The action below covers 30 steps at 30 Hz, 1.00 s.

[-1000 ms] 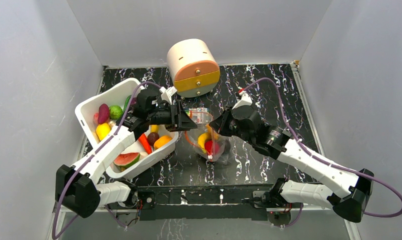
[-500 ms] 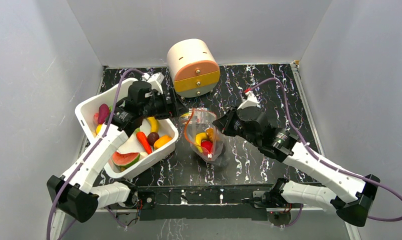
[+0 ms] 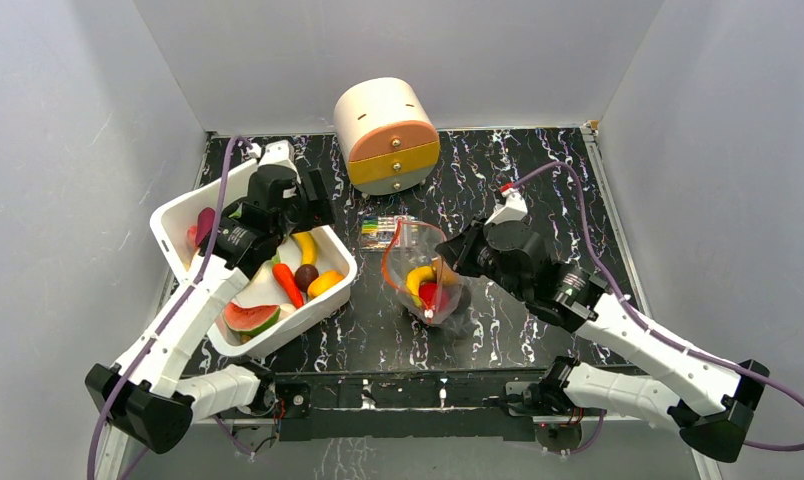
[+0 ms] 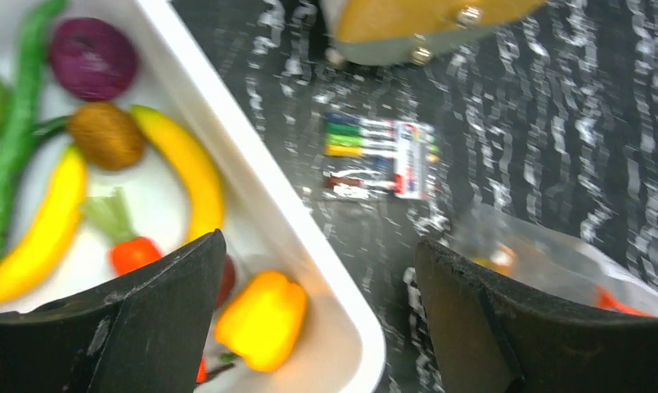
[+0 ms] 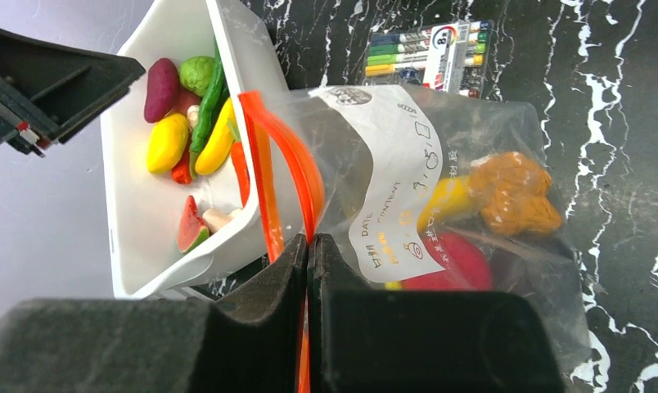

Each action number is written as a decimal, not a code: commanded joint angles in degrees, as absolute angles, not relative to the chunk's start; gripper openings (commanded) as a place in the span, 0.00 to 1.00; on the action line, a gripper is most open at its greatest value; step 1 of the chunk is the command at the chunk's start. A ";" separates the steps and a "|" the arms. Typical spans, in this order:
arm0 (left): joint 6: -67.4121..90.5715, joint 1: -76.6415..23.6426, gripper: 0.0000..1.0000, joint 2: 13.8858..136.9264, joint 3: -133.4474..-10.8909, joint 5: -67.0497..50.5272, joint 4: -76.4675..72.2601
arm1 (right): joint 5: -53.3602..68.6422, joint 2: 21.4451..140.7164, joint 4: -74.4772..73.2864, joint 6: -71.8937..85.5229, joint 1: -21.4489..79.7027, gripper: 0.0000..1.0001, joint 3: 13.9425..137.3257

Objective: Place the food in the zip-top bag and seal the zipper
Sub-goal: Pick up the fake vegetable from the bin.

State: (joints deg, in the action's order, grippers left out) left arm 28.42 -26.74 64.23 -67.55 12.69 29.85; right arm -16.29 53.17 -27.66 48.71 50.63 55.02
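Right tool (image 5: 308, 250) pinches the zip-top bag (image 5: 407, 164) at its zipper (image 5: 259, 164); left tool (image 4: 319, 246) gapes empty above the white bin (image 4: 252, 176).

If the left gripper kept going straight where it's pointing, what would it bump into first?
The left gripper would probably meet the small drawer cabinet or the table just in front of it; depth is unclear.
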 commanded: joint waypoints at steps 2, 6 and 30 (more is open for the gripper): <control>23.57 -25.98 0.84 65.75 -69.40 30.55 32.36 | -18.75 49.35 -24.25 48.39 50.89 0.00 53.07; 21.76 -16.12 0.79 69.39 -68.31 29.65 28.38 | -18.46 49.15 -25.82 48.37 50.89 0.00 53.81; -5.65 -1.56 0.65 85.88 -61.83 43.69 5.03 | -17.05 53.07 -31.43 45.17 50.87 0.00 62.18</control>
State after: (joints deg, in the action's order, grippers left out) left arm -2.81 -3.46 83.46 -61.08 40.71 8.29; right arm -16.58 52.88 -32.53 46.37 50.63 57.06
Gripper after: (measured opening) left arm 0.666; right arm 0.010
